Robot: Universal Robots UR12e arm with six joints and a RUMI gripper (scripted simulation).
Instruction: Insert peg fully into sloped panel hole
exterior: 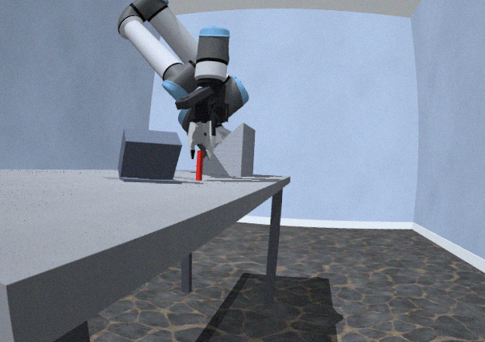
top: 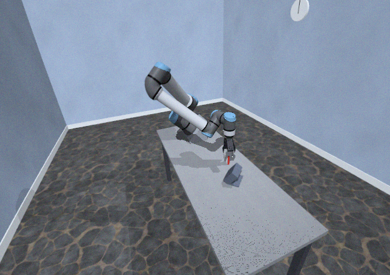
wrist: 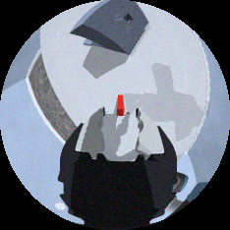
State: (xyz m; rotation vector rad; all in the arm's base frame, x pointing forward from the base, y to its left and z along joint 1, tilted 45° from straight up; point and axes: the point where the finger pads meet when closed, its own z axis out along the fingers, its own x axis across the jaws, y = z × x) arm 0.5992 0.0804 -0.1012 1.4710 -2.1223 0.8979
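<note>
The red peg (top: 228, 159) stands upright on the grey table; it also shows in the exterior view (exterior: 199, 165) and in the wrist view (wrist: 120, 105). My gripper (top: 228, 154) points down over it, and its fingers (exterior: 199, 153) straddle the peg's top. The fingers are partly closed, with a gap showing on each side of the peg, so I count them as open. The dark grey block with the sloped panel (top: 233, 174) sits just beyond the peg. Its small square hole (wrist: 127, 18) faces the wrist camera. The block also shows in the exterior view (exterior: 149, 154).
A light grey wedge (exterior: 235, 152) stands behind the gripper at the far end of the table. The table's side edge (exterior: 287, 179) runs close to the peg. The arm's base is at the table's far end (top: 180, 123).
</note>
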